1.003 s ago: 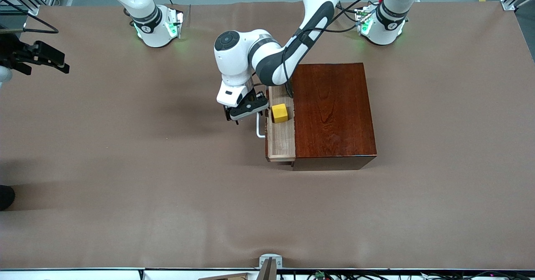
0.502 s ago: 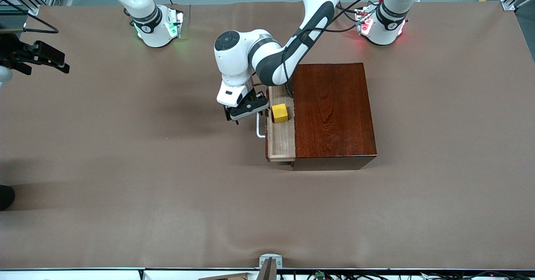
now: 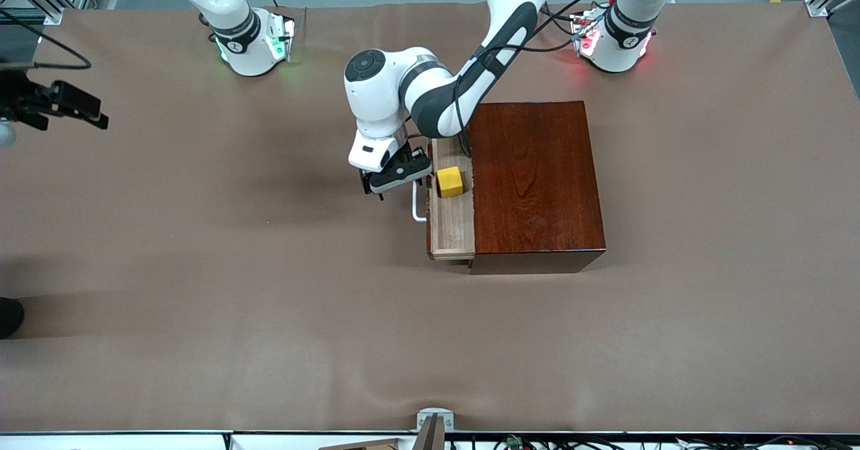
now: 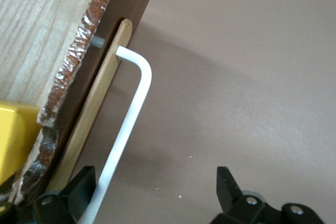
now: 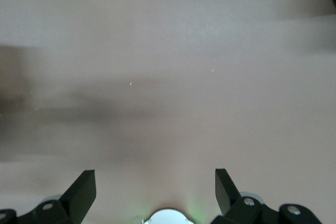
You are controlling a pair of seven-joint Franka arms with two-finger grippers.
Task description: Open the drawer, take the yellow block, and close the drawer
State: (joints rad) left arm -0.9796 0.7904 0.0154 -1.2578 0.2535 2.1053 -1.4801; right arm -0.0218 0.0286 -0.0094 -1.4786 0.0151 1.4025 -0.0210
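The dark reddish-brown box [image 3: 534,181] stands mid-table with its drawer [image 3: 453,225] pulled partly out toward the right arm's end. The yellow block [image 3: 449,181] sits in the drawer, and a corner of the block [image 4: 13,140] shows in the left wrist view. My left gripper [image 3: 396,176] hangs open in front of the drawer. The white loop handle [image 4: 131,108] passes between its fingers, close by one fingertip [image 4: 84,179], which does not grip it. My right gripper [image 3: 57,104] is open and holds nothing over the table's right-arm end; in its wrist view the gripper [image 5: 155,176] has only brown table under it.
Brown cloth [image 3: 269,302] covers the whole table. The arms' bases [image 3: 252,43] stand along the edge farthest from the front camera. A small metal bracket [image 3: 433,420] sits at the nearest edge.
The right gripper has drifted a little at the table's end. The light at the left arm's base has gone from green to red. Left gripper, drawer and block have not moved.
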